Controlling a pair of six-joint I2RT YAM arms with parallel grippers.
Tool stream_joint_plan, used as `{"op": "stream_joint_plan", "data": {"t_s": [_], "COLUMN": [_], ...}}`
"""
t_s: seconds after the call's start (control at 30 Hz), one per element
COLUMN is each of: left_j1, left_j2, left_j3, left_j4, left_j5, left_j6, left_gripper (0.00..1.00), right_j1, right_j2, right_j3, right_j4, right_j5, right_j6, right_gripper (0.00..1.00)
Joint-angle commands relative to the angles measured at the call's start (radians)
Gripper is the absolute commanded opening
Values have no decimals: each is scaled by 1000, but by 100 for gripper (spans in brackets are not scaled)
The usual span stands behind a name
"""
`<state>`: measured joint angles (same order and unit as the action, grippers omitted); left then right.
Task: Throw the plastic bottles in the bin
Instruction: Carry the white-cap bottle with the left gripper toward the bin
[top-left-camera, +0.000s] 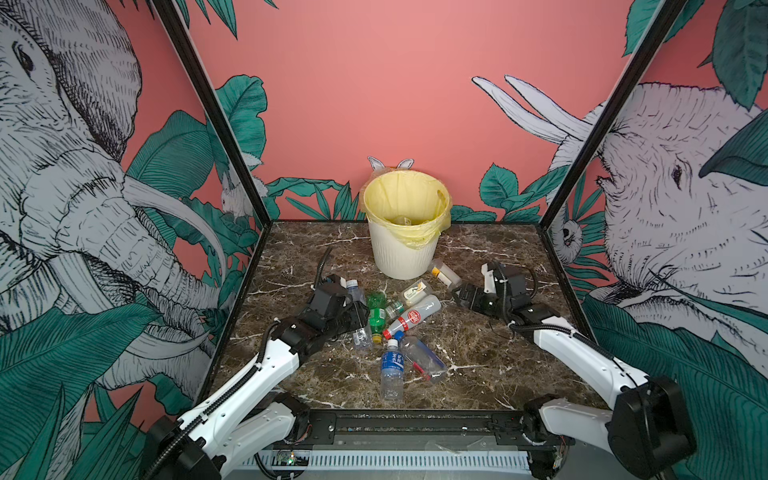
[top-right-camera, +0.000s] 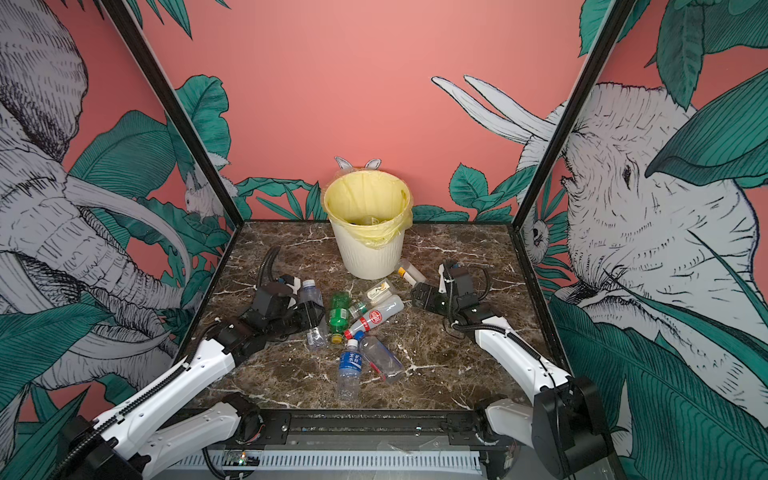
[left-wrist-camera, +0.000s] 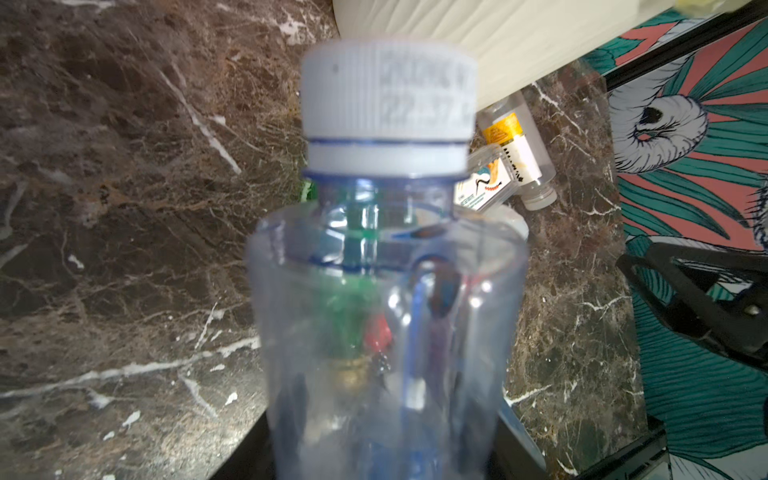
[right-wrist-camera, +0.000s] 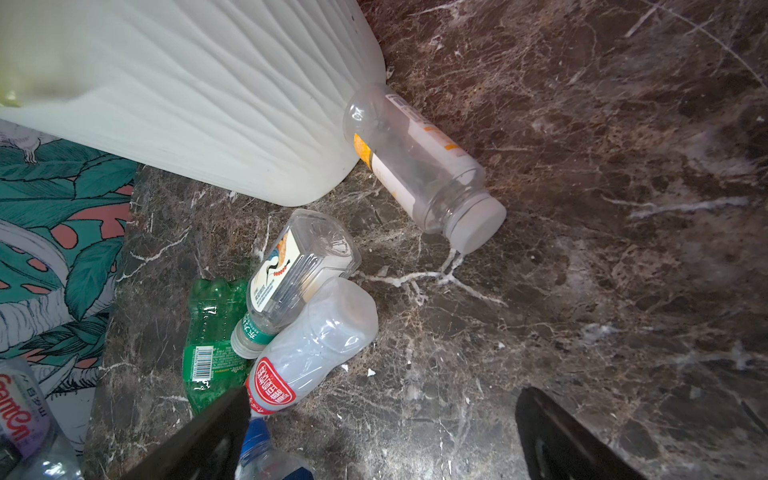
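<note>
**Left gripper closed on the clear white-capped bottle**

It grips that bottle around the body, just beside the other bottles lying heaped mid-table. The right gripper stands wide open and empty, near an orange-labelled bottle that lies against the foot of the bin. The bin stands upright at the back of the marble table.

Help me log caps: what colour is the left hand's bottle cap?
White; the bottle has its cap clearest in the left wrist view.

The clear bottle reads "Ganten", green bottle "Sprite".
</note>
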<state>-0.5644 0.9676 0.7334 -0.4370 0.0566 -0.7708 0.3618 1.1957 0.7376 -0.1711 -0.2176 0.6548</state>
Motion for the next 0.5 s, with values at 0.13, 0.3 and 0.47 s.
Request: {"op": "stream_joint_plan", "data": {"t_s": [0.13, 0.3, 0.47], "left_j1": [66, 94, 99], "left_j2": [42, 61, 99], "left_j3": [99, 156, 217], "left_j4": [55, 131, 171], "left_j5": [60, 133, 177], "left_j6": [67, 99, 124], "left_gripper": [55, 55, 55], "right_j1": [0, 0, 0], "right_j2": [11, 9, 8], "right_j3": [18, 19, 13], "right_j4": [-15, -17, -12], "right_j5": [23, 25, 28], "right_j6": [15, 16, 23], "right_gripper": [99, 99, 99]}}
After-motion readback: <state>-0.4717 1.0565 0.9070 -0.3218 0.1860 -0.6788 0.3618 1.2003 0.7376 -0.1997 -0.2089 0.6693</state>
